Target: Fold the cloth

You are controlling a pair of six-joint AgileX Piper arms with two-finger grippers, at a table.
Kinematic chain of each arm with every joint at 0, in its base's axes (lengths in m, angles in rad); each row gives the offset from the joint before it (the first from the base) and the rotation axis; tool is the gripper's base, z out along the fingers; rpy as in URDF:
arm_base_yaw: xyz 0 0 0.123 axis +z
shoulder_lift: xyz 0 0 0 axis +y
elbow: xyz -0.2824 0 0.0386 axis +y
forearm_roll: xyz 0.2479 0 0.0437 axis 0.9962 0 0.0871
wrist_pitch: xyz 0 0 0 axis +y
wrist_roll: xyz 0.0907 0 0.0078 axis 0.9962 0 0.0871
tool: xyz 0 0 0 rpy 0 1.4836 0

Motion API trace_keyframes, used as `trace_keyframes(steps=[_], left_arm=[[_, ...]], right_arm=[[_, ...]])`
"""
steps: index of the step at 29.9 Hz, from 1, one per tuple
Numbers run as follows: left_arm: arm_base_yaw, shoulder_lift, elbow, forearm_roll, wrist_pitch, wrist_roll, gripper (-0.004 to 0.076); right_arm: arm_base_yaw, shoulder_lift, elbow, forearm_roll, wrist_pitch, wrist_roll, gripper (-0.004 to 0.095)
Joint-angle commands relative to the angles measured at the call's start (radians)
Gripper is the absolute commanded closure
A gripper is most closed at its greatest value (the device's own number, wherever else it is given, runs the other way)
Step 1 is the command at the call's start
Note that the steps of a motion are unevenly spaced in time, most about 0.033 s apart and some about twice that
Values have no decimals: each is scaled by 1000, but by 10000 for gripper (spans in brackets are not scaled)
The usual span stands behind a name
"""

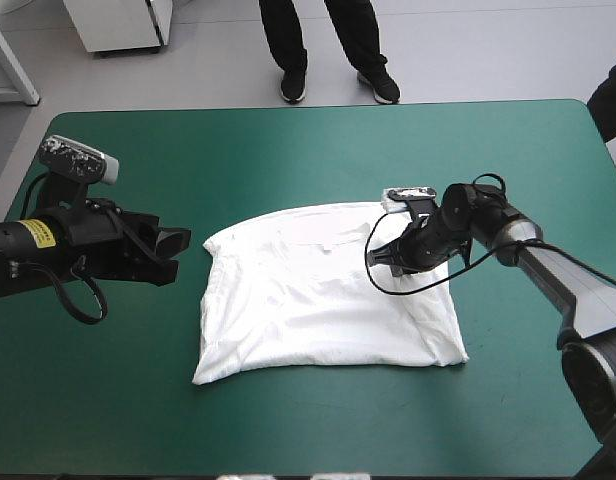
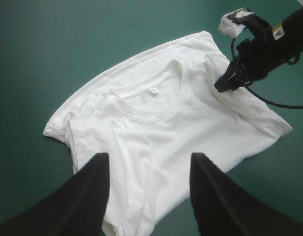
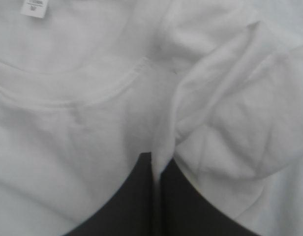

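Note:
The white T-shirt (image 1: 318, 290) lies on the table's middle, collar and label up, with both sides turned in toward the centre. My right gripper (image 1: 383, 258) rests on its right part, shut on a raised fold of the T-shirt (image 3: 92, 123) beside the collar; the right gripper (image 3: 156, 160) shows a thin ridge of cloth running between its fingers. My left gripper (image 1: 173, 255) hovers just left of the shirt, open, holding nothing. In the left wrist view the left gripper (image 2: 149, 157) points at the T-shirt (image 2: 161, 128), and the right gripper (image 2: 221, 86) sits on its far side.
The teal-green cover (image 1: 288, 160) shows in a wide band all round the shirt, out to the far edge and the front edge. A folded-in sleeve (image 2: 87, 135) lies ahead of my left gripper.

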Motion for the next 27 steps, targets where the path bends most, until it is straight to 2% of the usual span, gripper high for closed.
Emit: trace_keyframes(steps=[1,3,5,10,13,19,27], left_arm=[[-7,-8,-29,-29,37,0,357],[-7,-8,-29,-29,37,0,357],[-7,-8,-29,-29,37,11,357],[-7,-8,-29,-29,37,18,357],[-7,-8,-29,-21,37,27,357],[-7,-8,-29,17,39,27,356],[-7,-59,-7,106,39,5,357]], right_arm=[[7,-6,-30,-34,-27,-10,923],[7,1,-32,-59,-27,-12,911],[7,1,-35,-63,-27,-30,859],[7,1,-78,-51,31,-60,560],[7,1,-135,-55,113,-60,431],[7,-8,-282,-190,351,1,420],[7,-201,-307,-335,368,70,422]])
